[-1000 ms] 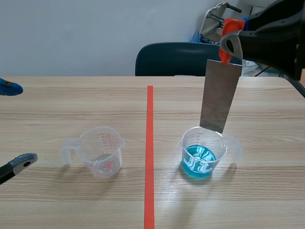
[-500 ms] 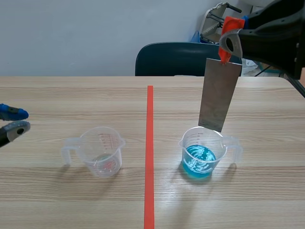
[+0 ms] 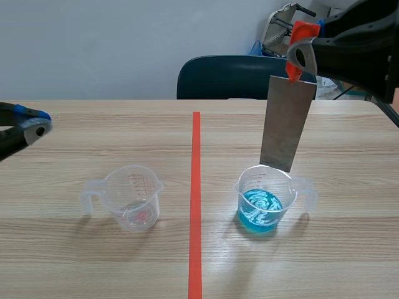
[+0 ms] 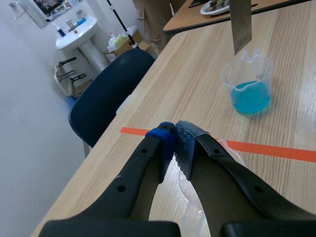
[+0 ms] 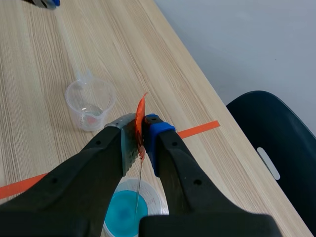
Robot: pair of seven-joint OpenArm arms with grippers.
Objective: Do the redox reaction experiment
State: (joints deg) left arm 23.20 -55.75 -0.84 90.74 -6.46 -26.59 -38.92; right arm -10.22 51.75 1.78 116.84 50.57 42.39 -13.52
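Plate hangs nearly upright from my right jaws, which clamp its orange-taped top; its lower edge sits just above the cup of blue liquid, right of the tabletop's middle. My left jaws are closed, empty, near the left edge.

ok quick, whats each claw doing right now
left claw: closed, holding nothing
right claw: closed on the metal strip, which hangs over the cup of blue liquid
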